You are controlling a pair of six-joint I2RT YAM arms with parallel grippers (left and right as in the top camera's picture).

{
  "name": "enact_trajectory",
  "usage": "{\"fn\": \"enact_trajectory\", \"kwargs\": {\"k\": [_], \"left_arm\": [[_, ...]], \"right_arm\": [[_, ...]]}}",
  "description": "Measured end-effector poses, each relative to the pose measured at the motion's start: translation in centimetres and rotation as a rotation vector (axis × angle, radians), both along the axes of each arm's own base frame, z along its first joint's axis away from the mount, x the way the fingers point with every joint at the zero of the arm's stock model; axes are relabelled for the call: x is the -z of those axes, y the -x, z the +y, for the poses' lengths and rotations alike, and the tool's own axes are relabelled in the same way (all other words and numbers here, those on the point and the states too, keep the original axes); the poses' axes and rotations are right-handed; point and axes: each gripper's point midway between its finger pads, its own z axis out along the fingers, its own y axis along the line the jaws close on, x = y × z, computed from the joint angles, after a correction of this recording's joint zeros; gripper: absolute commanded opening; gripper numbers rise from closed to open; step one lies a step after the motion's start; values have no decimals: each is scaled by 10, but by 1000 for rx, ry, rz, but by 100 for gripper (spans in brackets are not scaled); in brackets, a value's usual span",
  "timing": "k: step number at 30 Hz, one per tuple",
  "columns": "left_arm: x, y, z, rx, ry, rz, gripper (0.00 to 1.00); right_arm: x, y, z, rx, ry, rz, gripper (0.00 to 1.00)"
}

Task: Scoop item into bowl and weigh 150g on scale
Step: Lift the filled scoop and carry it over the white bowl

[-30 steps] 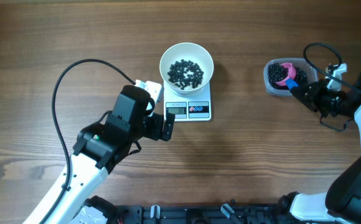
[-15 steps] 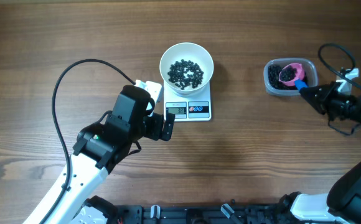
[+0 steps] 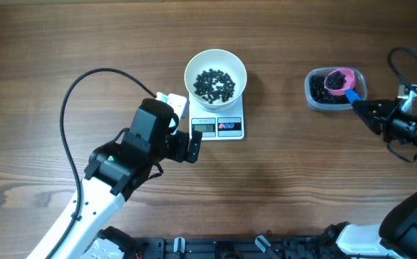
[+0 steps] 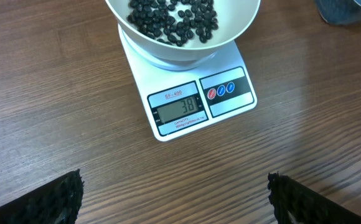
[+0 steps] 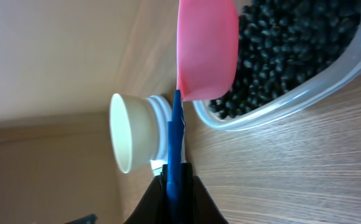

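**Spill watch at the tub**

Right gripper (image 5: pixel 175 177) is pinching the scoop (image 5: pixel 206 46) by its thin handle, pink end hanging over beads (image 5: pixel 286 43) in the tub (image 5: pixel 305 96); that handle twisting would be spilling beads short of the bowl (image 3: pixel 191 72) on the scale (image 3: pixel 228 128); left gripper (image 4: pixel 177 199) is idling, jaws spread.

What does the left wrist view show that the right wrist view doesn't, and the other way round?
Left wrist only: the display of the scale reading 38, its buttons, the beans inside the bowl, and the open left fingers. Right wrist only: the right gripper shut on the blue handle of the pink scoop, at the tub of beans. Both: the bowl on the scale, and the wooden table.
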Motion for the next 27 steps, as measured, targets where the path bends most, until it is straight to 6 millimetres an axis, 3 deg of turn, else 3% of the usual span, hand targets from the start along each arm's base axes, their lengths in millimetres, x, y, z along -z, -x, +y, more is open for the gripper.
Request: {"fn": "enact_trajectory", "kwargs": {"k": [9,19,27], "left_arm": [[0,0,0,0,0,0,100],[0,0,0,0,0,0,100],[0,0,0,0,0,0,100]], "right_arm": [[-27,-2,11,-30,-139,-106,4],[-44,-1,22,-60,-234,-157,4],[-57,-5,65,-199,-295,-199,4]]}}
